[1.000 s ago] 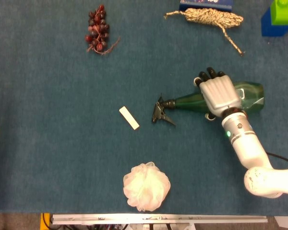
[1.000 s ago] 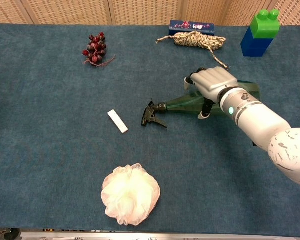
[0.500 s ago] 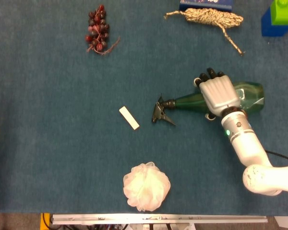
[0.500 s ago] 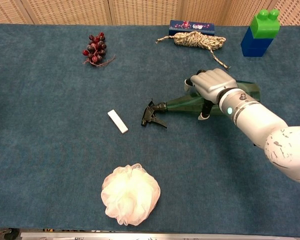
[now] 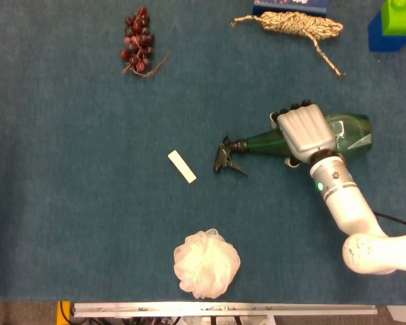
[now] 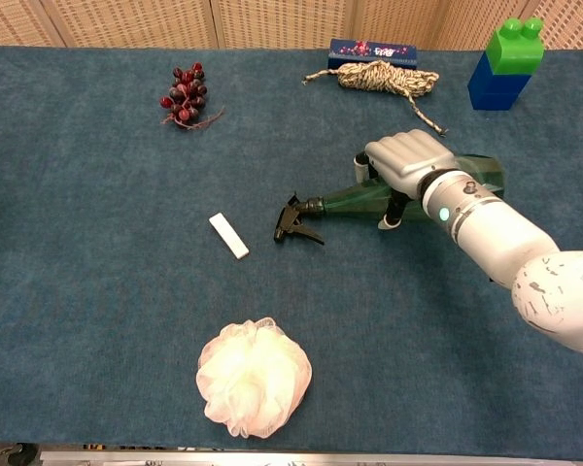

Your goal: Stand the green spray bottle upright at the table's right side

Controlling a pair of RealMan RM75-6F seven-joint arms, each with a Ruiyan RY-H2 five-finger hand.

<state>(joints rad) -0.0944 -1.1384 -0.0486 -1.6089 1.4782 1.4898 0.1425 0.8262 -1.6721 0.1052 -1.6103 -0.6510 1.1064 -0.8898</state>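
Grasp step: my right hand [image 5: 303,130] curls over lying translucent green plastic spray bottle [image 5: 348,131], right of centre frame, apparently gripping. Next: lift, tip upright.

Illumination is even, diffuse and moderately bright in both views, apparently from overhead. Shadows are short and soft: a faint one lies beneath the right hand [image 6: 405,160] and along the green spray bottle [image 6: 355,199]. The white hand shell shows mild highlights without clipping. The blue bench [image 5: 68,223] cloth shows no glare. Focus is sharp across both views. No motion blur. Straight bench edges show little distortion.
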